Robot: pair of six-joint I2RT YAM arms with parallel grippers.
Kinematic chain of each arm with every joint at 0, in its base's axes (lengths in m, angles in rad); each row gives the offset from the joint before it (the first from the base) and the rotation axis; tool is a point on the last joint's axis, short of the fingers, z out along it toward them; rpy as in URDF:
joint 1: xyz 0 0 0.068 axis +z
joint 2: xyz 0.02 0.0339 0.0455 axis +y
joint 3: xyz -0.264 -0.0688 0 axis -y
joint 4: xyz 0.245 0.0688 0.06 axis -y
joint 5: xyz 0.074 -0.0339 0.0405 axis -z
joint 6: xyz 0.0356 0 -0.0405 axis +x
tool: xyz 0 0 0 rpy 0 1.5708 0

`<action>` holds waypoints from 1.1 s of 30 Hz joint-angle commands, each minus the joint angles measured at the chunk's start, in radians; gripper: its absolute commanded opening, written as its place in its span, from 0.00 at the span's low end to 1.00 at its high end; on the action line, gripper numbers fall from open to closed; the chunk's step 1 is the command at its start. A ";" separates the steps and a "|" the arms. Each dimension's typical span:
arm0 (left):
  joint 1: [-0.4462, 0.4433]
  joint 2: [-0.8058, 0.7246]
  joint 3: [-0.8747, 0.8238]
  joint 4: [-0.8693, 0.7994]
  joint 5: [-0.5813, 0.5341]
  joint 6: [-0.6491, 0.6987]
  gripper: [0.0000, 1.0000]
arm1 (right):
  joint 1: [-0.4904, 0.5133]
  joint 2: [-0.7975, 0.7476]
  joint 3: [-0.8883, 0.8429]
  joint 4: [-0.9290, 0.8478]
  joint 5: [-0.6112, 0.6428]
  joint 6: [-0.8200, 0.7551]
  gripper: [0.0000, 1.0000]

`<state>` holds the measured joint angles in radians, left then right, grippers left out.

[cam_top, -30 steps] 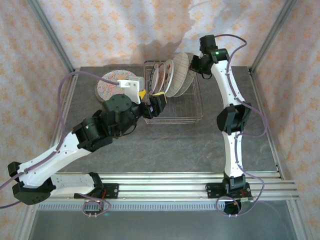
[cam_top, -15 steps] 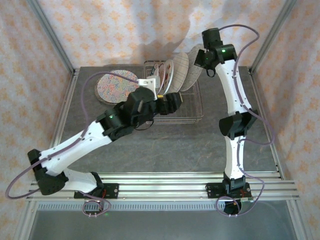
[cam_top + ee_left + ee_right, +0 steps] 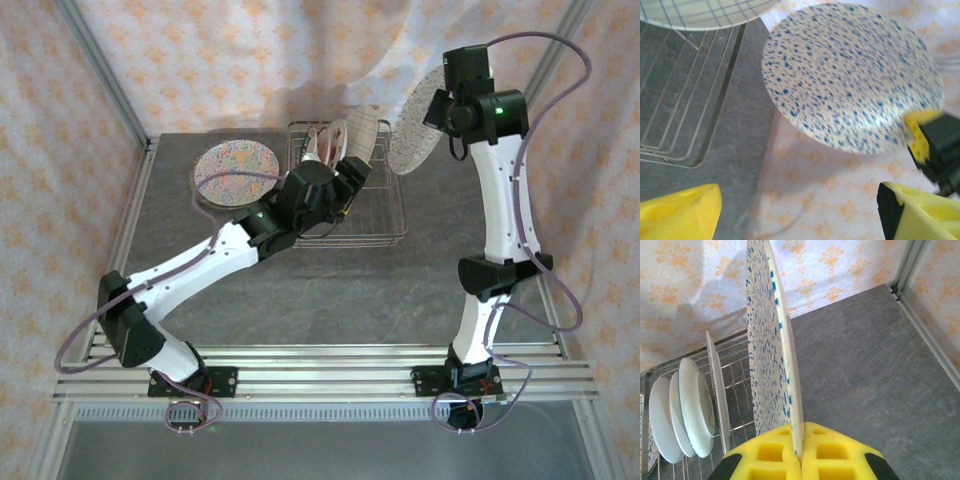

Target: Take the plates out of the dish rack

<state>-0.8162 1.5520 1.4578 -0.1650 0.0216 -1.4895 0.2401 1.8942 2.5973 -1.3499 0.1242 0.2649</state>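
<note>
While multicolour floral round plate (image 3: 235,172) lies flat left of silvery wire dish rack (image 3: 385,235), left gripper (image 3: 800,200) hovers spread over rack, nearer arm to upright white plates (image 3: 335,142) in rack. Blue-speckled round plate (image 3: 415,130), on edge, pinched by right gripper (image 3: 801,452); now clear, up-right of rack, earlier leaning inside.

I see the same livery on both arms: the left arm (image 3: 200,270) and the right arm (image 3: 505,190) have glossy white link shells joined by chunky black joint housings. A lilac left cable (image 3: 85,335) runs along one, a matching right cable (image 3: 560,60) along the other. A small green light (image 3: 497,110) glows on the right arm's far black housing. The left gripper (image 3: 800,200) has bright yellow fingers (image 3: 680,212) edged in black. The right gripper (image 3: 801,445) has yellow pads (image 3: 832,452) moulded with square pockets.
</note>
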 commanded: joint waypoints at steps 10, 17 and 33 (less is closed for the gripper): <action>-0.006 0.276 0.138 0.347 0.063 -0.368 0.83 | -0.055 -0.181 -0.032 -0.068 0.037 0.095 0.00; -0.028 0.437 0.290 0.391 0.094 -0.403 0.82 | -0.112 -0.209 -0.035 -0.099 -0.062 0.180 0.00; -0.042 0.536 0.367 0.485 0.103 -0.462 0.35 | -0.195 -0.289 -0.196 -0.028 -0.211 0.269 0.00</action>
<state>-0.8574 2.0926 1.8172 0.2615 0.1238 -1.9419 0.0566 1.6512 2.4130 -1.4570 -0.0605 0.5041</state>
